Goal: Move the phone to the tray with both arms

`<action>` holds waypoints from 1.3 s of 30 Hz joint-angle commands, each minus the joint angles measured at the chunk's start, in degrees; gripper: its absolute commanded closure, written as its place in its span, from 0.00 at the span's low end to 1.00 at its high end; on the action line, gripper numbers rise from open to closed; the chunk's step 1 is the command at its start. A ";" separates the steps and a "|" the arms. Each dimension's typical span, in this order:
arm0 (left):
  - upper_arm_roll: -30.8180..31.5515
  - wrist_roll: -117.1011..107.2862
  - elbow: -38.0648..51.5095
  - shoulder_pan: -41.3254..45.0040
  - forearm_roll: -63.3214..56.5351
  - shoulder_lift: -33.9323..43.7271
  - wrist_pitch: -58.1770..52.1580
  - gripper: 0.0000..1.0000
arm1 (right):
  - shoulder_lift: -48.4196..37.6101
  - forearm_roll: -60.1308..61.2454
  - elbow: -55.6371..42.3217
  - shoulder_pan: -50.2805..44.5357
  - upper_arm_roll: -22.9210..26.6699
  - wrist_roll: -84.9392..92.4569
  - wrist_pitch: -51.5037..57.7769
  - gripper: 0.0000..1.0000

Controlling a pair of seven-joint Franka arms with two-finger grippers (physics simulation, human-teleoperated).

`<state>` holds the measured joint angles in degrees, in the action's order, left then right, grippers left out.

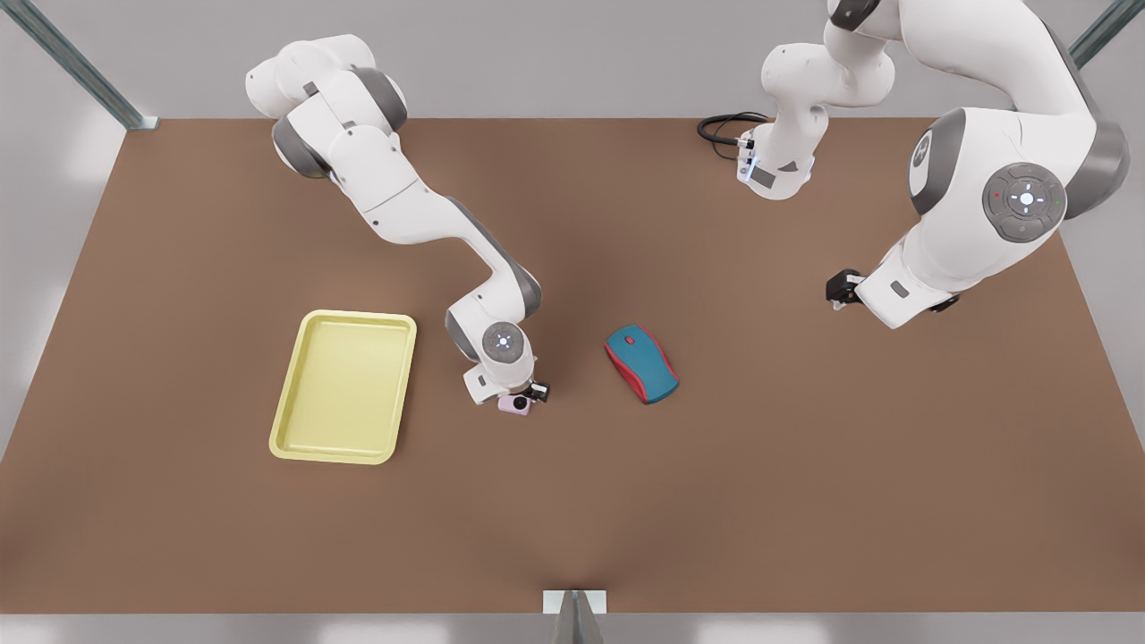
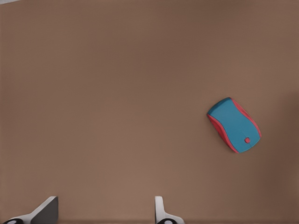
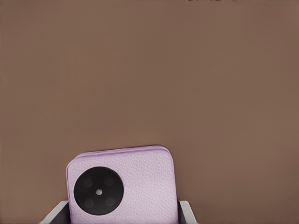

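Observation:
The pale lilac phone (image 3: 124,186), with its black round camera spot, lies between the fingers of my right gripper (image 3: 124,211). Both fingers (image 3: 187,212) press against its long sides. In the front view the phone (image 1: 513,404) peeks out under that gripper (image 1: 523,395), just right of the pale yellow tray (image 1: 344,386). My left gripper (image 1: 841,288) hangs at the front view's right, well away from the phone. From the left wrist view, that gripper (image 2: 105,212) is open over bare table.
A teal-and-red computer mouse (image 1: 641,363) lies on the brown table to the right of the phone, also seen as the mouse (image 2: 234,125) from the left wrist. A black cable (image 1: 723,128) coils near the far arm base.

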<state>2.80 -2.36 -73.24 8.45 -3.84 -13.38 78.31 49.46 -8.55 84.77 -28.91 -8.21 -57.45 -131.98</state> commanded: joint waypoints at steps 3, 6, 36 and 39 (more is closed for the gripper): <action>0.01 -0.89 0.03 -0.01 -0.02 0.02 0.00 0.00 | -0.15 0.03 -0.21 0.09 0.03 4.18 0.15 0.20; 0.01 -0.89 0.03 -0.01 0.06 -0.07 0.00 0.00 | -0.15 0.03 -0.21 0.09 0.04 4.27 0.32 0.22; 0.54 -1.77 0.03 0.61 0.06 -0.15 0.88 0.00 | -34.43 0.29 33.45 28.30 4.61 59.12 4.18 0.00; 0.54 -1.77 0.03 0.61 0.06 -0.15 0.88 0.00 | -38.12 1.17 23.62 24.26 4.69 58.94 18.15 0.00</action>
<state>3.33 -3.83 -73.24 9.06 -3.74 -13.59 79.06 12.53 -7.79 109.18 -3.67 -3.52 -16.96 -127.15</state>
